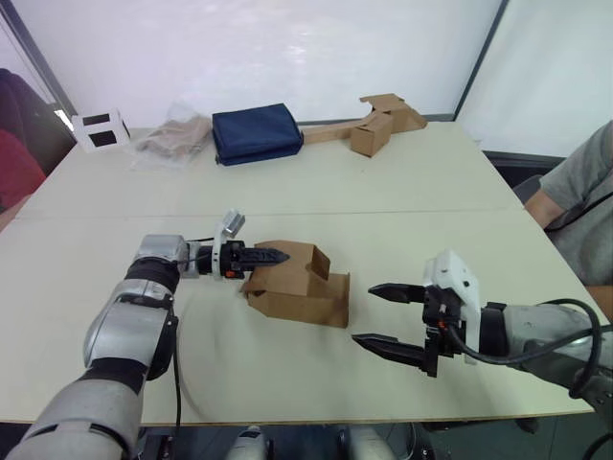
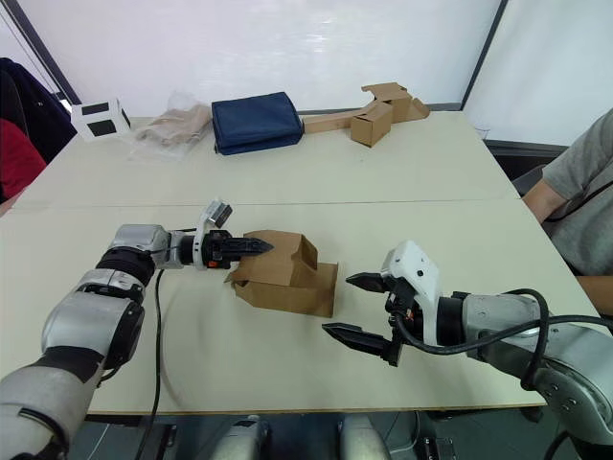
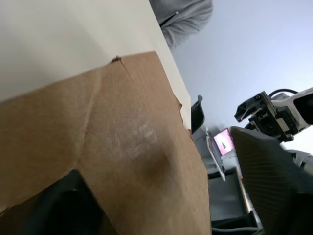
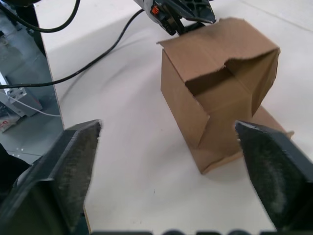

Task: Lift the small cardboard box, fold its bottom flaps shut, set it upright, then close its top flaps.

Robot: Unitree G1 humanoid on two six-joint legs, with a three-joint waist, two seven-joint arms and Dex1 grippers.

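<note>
Centrally in the left eye view, the small cardboard box (image 1: 297, 285) lay on the counter (image 1: 402, 192), flaps loose. The left tool (image 1: 271, 257) looked still open, just closing around the box's left part; the right tool (image 1: 386, 317) hung spread, apart from the box. Across the right eye view, the same layout showed. Through the left wrist view, cardboard sat close against the lens. From the right wrist view, one end gaped unfolded. Seemingly no flaps were closed; lifting, folding and standing upright remained.
</note>
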